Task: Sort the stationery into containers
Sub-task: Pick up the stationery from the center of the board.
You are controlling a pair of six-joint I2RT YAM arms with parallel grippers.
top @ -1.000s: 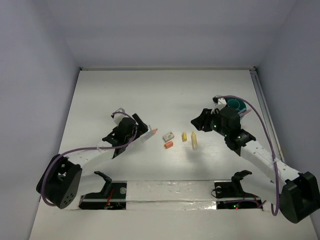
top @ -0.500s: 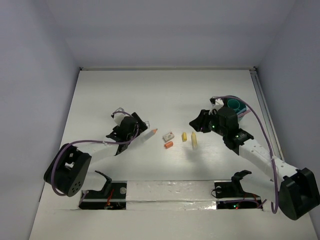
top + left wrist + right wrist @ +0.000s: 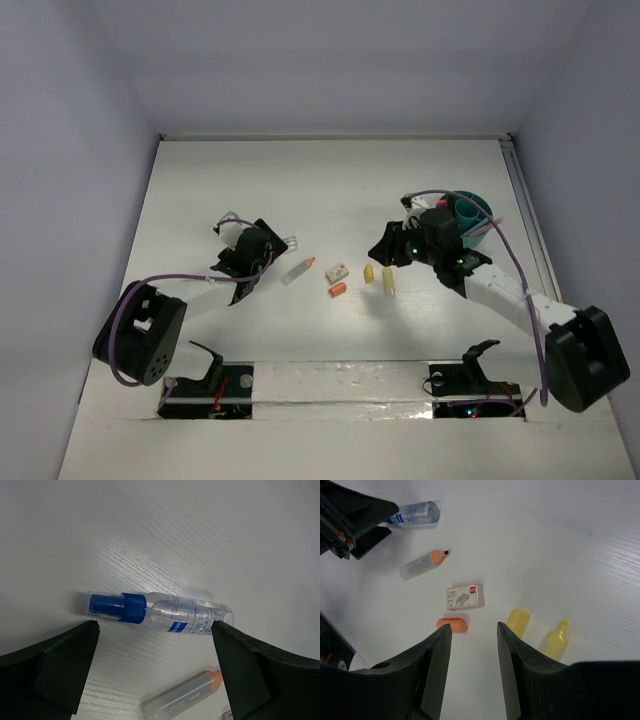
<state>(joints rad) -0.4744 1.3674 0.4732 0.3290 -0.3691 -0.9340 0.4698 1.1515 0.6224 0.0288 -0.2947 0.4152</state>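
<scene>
Both arms are built alike: white tubular links joined by bulky black housings. The left arm (image 3: 190, 292) rises from a rounded black base joint (image 3: 140, 340), and the right arm (image 3: 510, 298) from a matching black joint (image 3: 585, 365). A purple cable (image 3: 175, 279) runs along the left arm and loops round its base. A second purple cable (image 3: 541, 340) arcs wide over the right arm. Small green lights (image 3: 413, 250) glow on the right arm's base. The left pincer (image 3: 272, 240) and right pincer (image 3: 388, 245) are matte black. Seen from the wrist views, the fingers (image 3: 60, 665) are thick, blunt, angular wedges, and the right arm's pair (image 3: 427, 675) are just as angular.
</scene>
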